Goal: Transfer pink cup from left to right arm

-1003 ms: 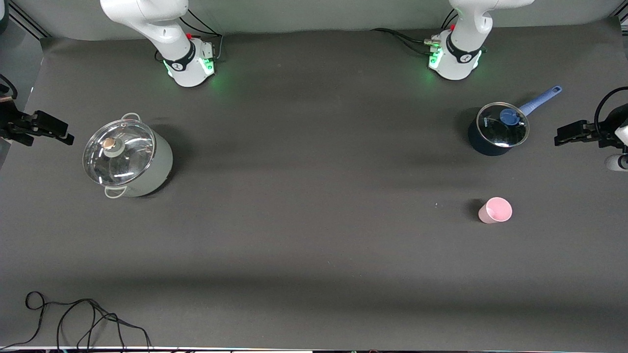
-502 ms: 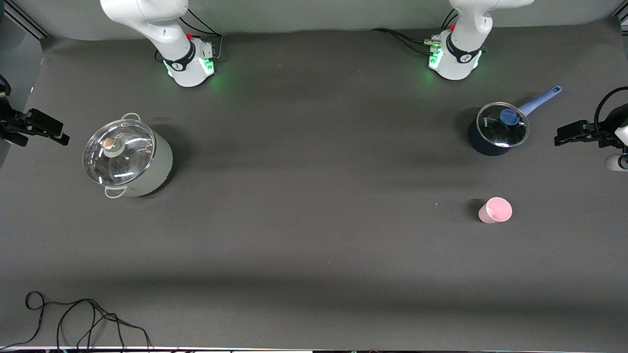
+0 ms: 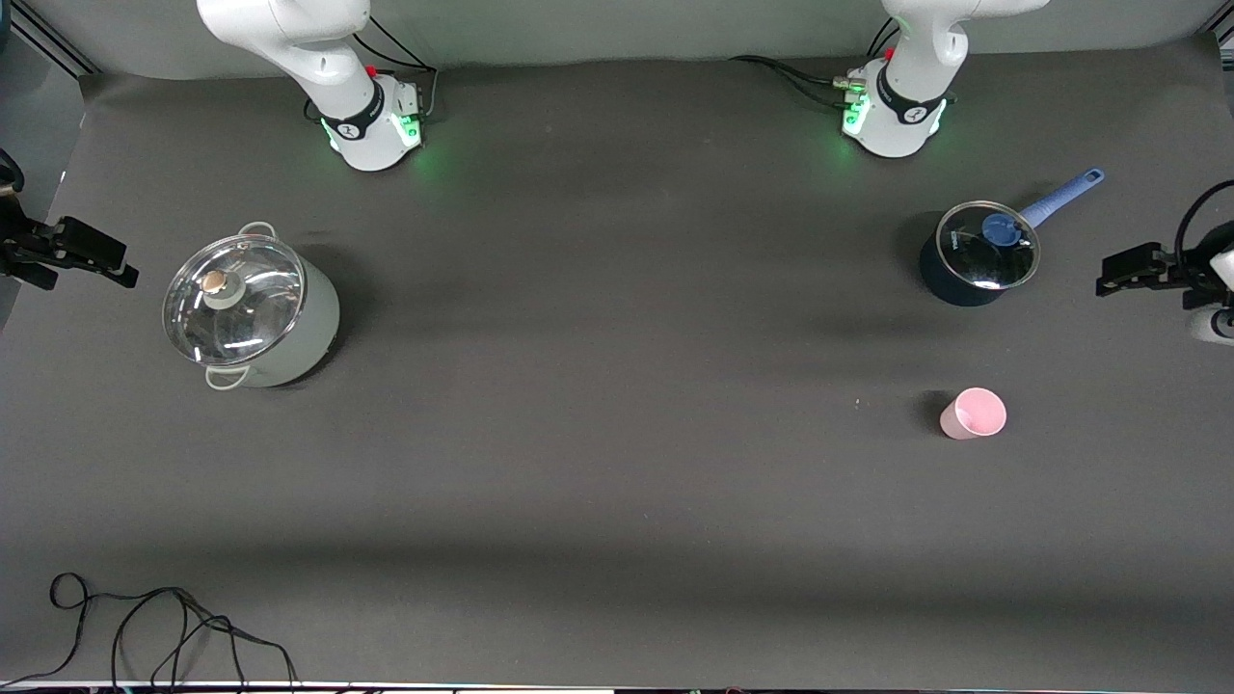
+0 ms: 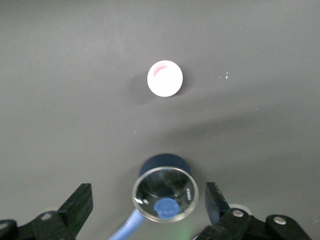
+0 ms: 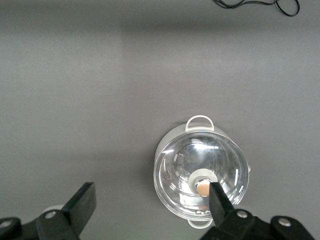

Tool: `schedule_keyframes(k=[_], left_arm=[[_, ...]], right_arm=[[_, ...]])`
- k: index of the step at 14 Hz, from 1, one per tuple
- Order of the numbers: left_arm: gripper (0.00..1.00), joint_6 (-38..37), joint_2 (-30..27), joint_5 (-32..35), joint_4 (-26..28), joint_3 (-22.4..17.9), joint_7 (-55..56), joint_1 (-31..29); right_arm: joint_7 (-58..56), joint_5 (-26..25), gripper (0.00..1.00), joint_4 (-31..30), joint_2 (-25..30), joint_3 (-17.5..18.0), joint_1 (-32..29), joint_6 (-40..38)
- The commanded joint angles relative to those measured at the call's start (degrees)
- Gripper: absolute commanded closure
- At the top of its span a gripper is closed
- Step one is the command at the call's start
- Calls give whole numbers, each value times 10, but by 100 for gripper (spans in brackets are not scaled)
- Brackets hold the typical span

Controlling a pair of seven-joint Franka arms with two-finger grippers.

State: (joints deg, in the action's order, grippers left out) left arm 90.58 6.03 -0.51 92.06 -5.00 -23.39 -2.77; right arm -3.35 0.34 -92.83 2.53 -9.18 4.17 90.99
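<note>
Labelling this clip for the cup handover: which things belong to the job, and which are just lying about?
Job:
- pink cup, upright on the table
- left pincer, open, at the table's left-arm end
- right pincer, open, at the right-arm end

Lying about:
- grey lidded pot
- blue lidded saucepan
- black cable

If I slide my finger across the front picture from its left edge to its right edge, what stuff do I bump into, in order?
Right tool → grey-green pot with a glass lid → dark blue saucepan with a glass lid, with the pink cup nearer the camera at about the same spot → left tool.
</note>
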Motion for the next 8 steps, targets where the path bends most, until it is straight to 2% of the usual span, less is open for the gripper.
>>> schedule_keyframes(k=[1,5,8], left_arm=[[0,36,27,-62,-5,1,-169,-53],[1,75,65,-146,-5,1,-392,-108],[1,99,107,-245,-5,1,-585,-145]], right_arm=[[-1,11,0,8,-2,-8,3,0],[-13,13,0,11,-6,-12,1,-1],[-14,14,0,10,-7,-17,0,0]])
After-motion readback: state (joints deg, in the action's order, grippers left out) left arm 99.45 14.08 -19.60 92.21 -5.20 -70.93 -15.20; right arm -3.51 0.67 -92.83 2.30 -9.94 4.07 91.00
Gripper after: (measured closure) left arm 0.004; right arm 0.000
